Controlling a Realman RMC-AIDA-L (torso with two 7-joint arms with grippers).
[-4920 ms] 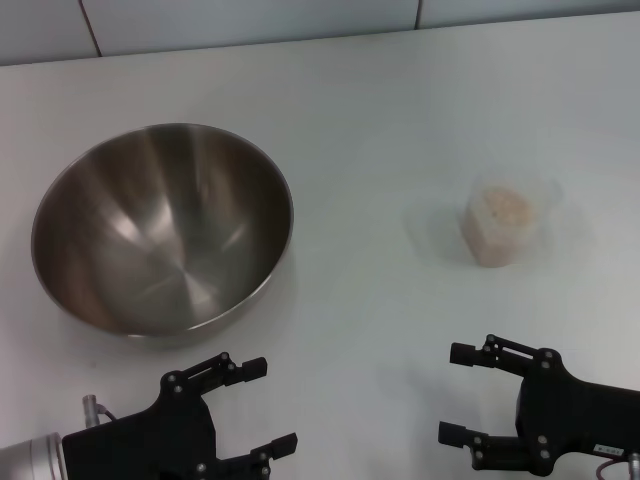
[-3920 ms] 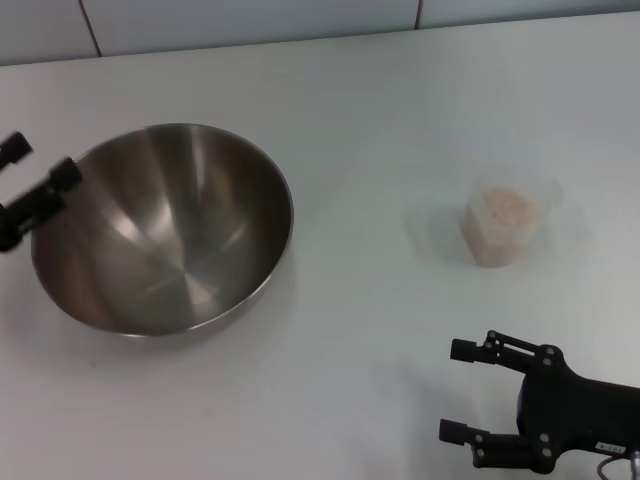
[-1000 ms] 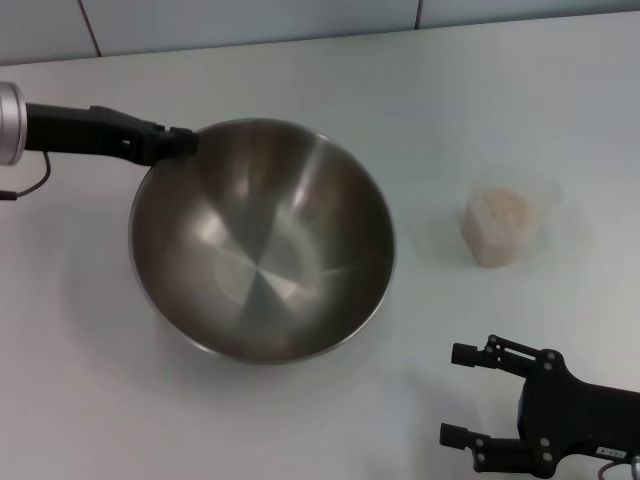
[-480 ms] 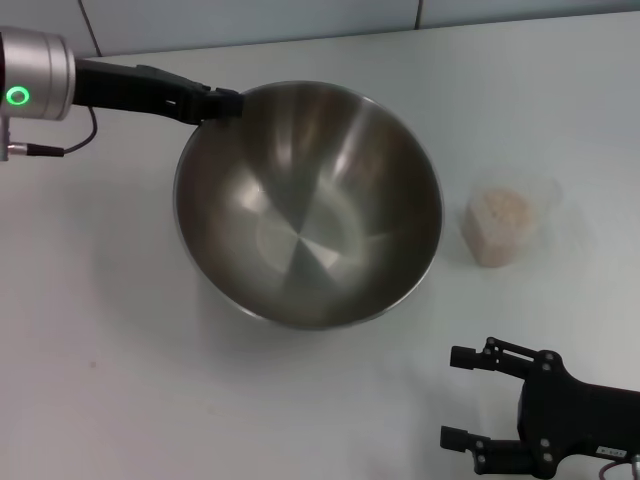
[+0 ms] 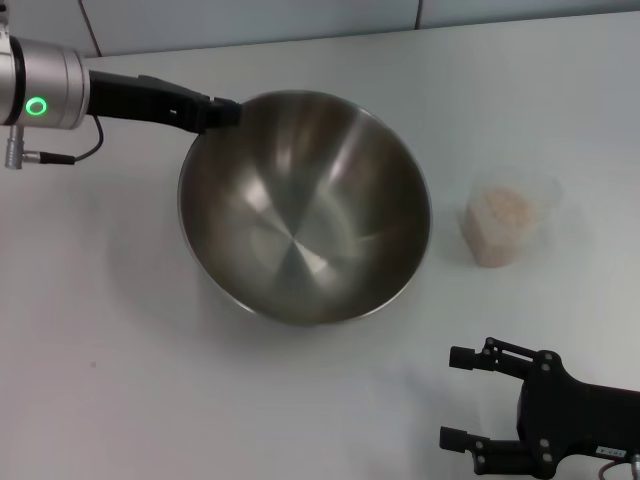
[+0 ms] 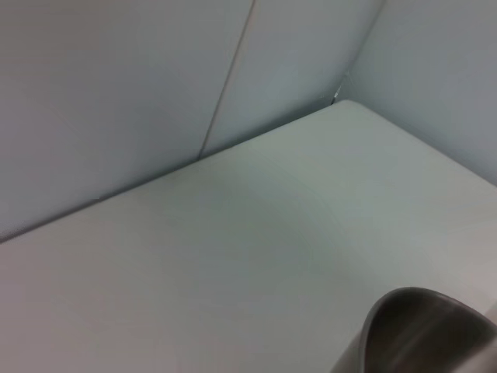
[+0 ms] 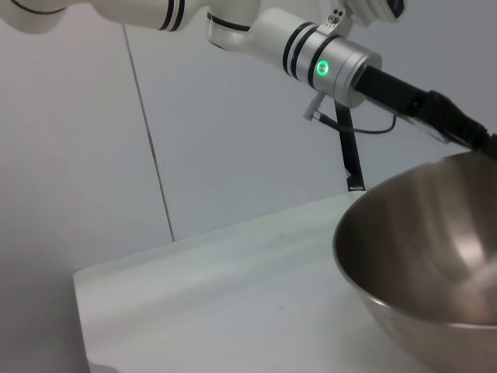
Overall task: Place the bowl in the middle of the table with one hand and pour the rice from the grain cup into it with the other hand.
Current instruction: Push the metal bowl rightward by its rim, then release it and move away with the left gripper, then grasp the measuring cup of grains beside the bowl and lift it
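The large steel bowl (image 5: 305,205) sits near the middle of the white table (image 5: 120,380), tilted toward me. My left gripper (image 5: 222,112) reaches in from the left and is shut on the bowl's far left rim. The bowl's rim also shows in the left wrist view (image 6: 419,330) and its wall in the right wrist view (image 7: 427,249). The clear grain cup (image 5: 503,222), full of pale rice (image 5: 503,207), stands upright to the right of the bowl, apart from it. My right gripper (image 5: 462,396) is open and empty at the front right, well short of the cup.
A pale tiled wall (image 5: 250,20) runs along the table's far edge. The left arm's silver link with a green light (image 5: 38,105) and a cable hangs over the left side; it also shows in the right wrist view (image 7: 322,66).
The left gripper went from the front left to the bowl's left rim, took hold and dragged the bowl rightward to the table's middle. In the last half second it barely moved. The right arm stayed still.
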